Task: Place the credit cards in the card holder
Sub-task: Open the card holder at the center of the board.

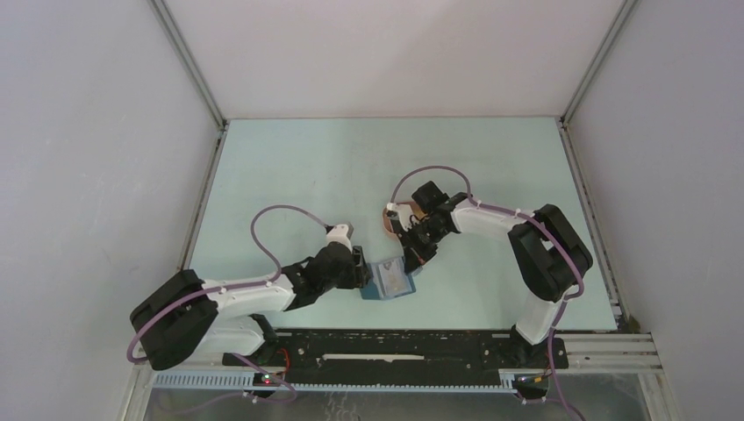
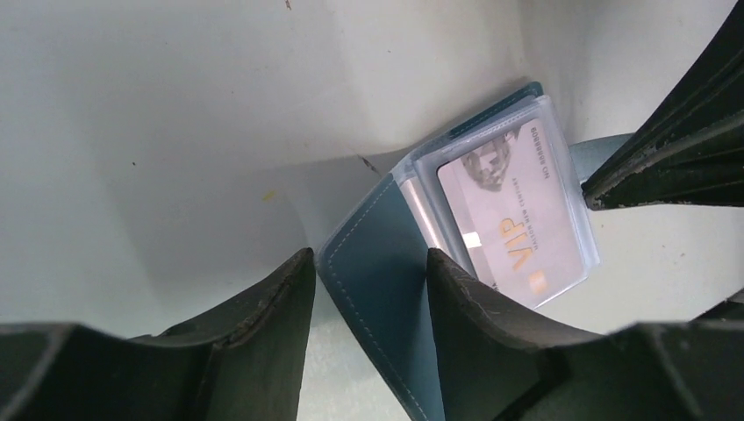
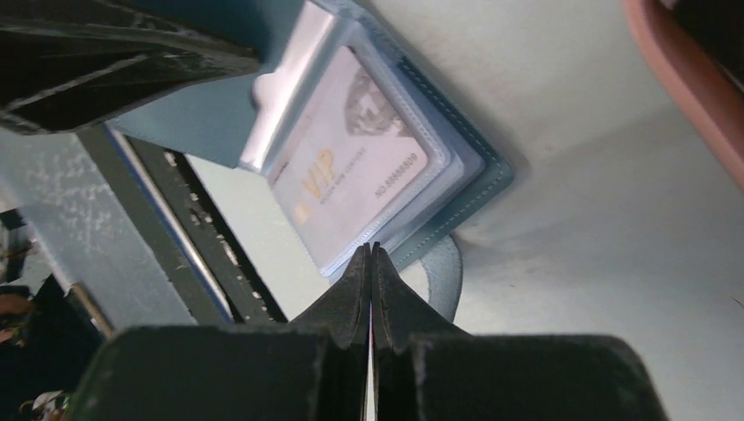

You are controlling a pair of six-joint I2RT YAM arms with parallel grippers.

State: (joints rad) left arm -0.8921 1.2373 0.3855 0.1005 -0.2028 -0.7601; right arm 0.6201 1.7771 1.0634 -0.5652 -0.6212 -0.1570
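Centrally, near the table's front edge, the card holder is laid open. Its blue cover flap lies between the partly spread fingers of the left gripper. A pale VIP credit card is seen inside a clear sleeve. At two o'clock from the holder, the right gripper is pressed together, empty.

A: What do the arms look like from above?
B: White links with bulky black joint housings, and a mauve cable looping along each arm.
A: And the gripper ends?
B: The left gripper and right gripper are black; up close the fingers are matte, scuffed, tapered.
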